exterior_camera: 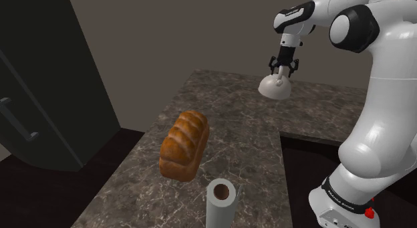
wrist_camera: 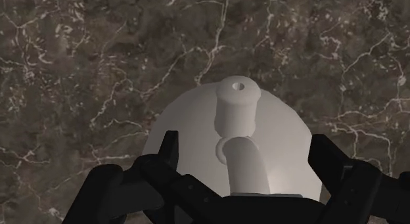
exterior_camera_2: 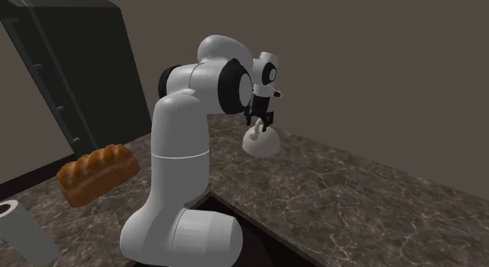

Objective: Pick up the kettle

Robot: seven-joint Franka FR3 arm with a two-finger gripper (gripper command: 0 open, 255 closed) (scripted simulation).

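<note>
The dark marbled bench (exterior_camera: 240, 120) stretches away from the white arm (exterior_camera: 381, 126), and a loaf of bread (exterior_camera: 185, 144) lies well apart from the work. The white kettle (exterior_camera: 274, 87) stands upright under the wrist near the bench's far end, resting on the stone. The fingers (wrist_camera: 165, 157) are open on either side of its thin handle (wrist_camera: 244, 165). A good lift would be straight and slow, since the body could swing or slip.

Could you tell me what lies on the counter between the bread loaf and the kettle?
Nothing does. In the shoulder view, only bare dark marbled counter stretches between the brown loaf and the white kettle.
</note>
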